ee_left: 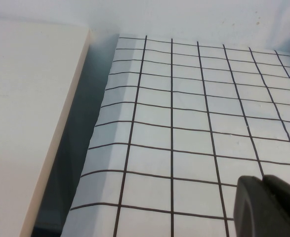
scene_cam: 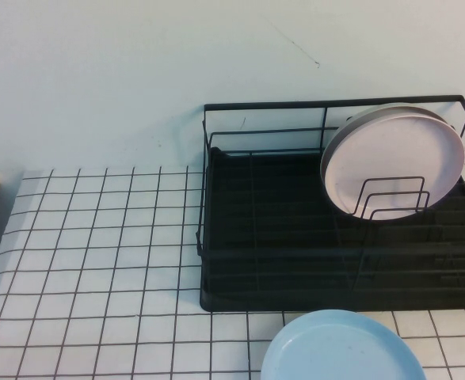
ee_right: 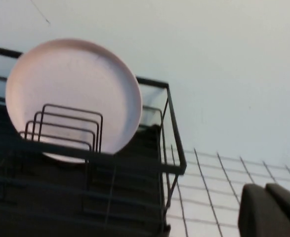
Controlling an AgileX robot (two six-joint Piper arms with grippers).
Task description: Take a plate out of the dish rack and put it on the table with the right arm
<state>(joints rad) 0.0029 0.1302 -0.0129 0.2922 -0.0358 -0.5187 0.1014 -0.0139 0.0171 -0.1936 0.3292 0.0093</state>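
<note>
The light blue plate (scene_cam: 343, 348) lies flat on the white gridded table (scene_cam: 97, 261) in front of the black wire dish rack (scene_cam: 295, 245), cut off by the near edge of the high view. No gripper touches it. Neither arm shows in the high view. My right gripper (ee_right: 266, 190) is shut and empty, off the rack's (ee_right: 85, 197) end, above the table (ee_right: 209, 182). My left gripper (ee_left: 262, 181) is shut and empty, low over the table (ee_left: 184, 123) near its left edge.
A pale pink plate (scene_cam: 394, 162) stands upright in the rack's wire loops, also in the right wrist view (ee_right: 70, 94). The rim of another plate (scene_cam: 367, 117) shows behind it. A cream board (ee_left: 26, 123) lies beyond the table's left edge. A pale wall stands behind.
</note>
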